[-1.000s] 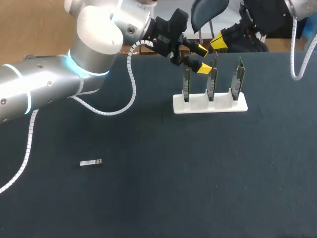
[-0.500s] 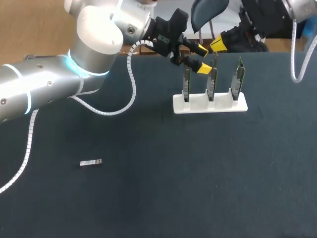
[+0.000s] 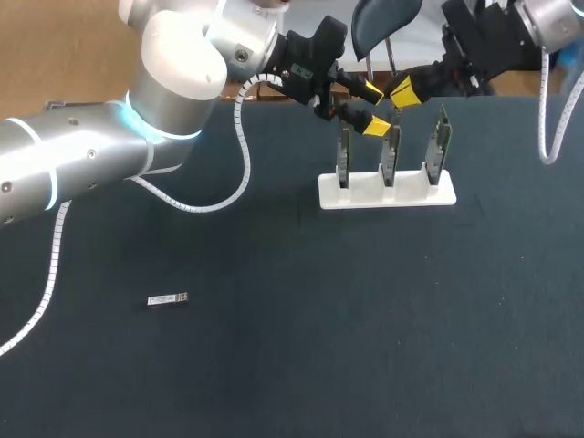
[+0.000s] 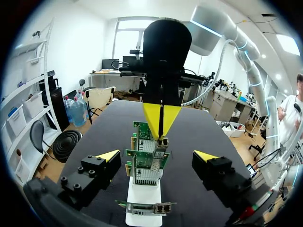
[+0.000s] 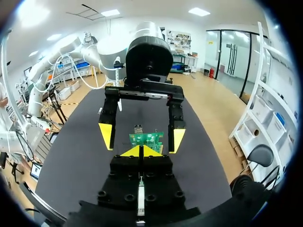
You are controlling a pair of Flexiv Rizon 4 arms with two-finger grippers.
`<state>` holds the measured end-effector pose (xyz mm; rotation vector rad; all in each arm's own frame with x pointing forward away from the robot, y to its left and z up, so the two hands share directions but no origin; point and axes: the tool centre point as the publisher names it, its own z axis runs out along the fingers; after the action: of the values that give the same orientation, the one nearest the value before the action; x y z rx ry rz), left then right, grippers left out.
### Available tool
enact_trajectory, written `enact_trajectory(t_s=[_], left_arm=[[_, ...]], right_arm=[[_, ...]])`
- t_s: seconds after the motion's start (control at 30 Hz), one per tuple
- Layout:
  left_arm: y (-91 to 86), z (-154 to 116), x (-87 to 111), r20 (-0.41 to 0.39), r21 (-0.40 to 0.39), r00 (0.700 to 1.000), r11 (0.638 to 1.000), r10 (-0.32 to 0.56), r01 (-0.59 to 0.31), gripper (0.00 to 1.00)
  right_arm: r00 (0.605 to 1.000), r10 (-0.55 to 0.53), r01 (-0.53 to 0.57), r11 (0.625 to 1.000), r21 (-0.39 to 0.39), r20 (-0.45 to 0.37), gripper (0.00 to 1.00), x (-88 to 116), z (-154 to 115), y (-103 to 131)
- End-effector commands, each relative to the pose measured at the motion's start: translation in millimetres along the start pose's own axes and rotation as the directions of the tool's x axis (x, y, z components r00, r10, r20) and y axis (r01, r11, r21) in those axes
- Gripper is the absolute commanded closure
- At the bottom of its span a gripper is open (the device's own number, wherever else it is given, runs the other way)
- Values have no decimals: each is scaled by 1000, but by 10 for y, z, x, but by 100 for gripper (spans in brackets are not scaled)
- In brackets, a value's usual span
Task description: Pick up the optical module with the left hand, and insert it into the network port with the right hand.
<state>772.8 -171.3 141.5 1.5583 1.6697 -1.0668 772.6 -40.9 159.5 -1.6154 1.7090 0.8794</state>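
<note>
The optical module [image 3: 168,299], a small silver bar, lies alone on the dark table at the front left, far from both grippers. My left gripper [image 3: 371,108] hangs open above the back of the white stand [image 3: 387,192], which holds three upright network cards [image 3: 391,151]. In the left wrist view the cards [image 4: 147,163] stand between its spread fingers [image 4: 108,156]. My right gripper [image 3: 404,89] is shut and empty, facing the left one just above the cards. In the right wrist view its closed tips [image 5: 141,151] point at a green card [image 5: 147,138].
The white stand [image 4: 143,198] sits at the back right of the table. Dark tabletop [image 3: 301,319] stretches between it and the module. A white cable [image 3: 239,173] loops down from my left arm over the table.
My right gripper has dropped a little and edged closer to my left gripper above the cards. The left arm and the module have not moved.
</note>
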Motion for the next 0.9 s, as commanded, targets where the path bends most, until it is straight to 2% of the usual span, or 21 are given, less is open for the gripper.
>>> enact_trajectory(t_s=[0.03,0.27,0.9], left_arm=[[16,3,-6,-3,3,1000,1000,0,0,0],[16,3,-6,-3,3,1000,1000,0,0,0],[16,3,-6,-3,3,1000,1000,0,0,0]], right_arm=[[1000,9,-9,1000,-9,0,100,33,44,-16],[999,26,-26,1000,-1,-35,100,117,92,0],[998,52,-52,999,-13,-38,100,211,185,30]])
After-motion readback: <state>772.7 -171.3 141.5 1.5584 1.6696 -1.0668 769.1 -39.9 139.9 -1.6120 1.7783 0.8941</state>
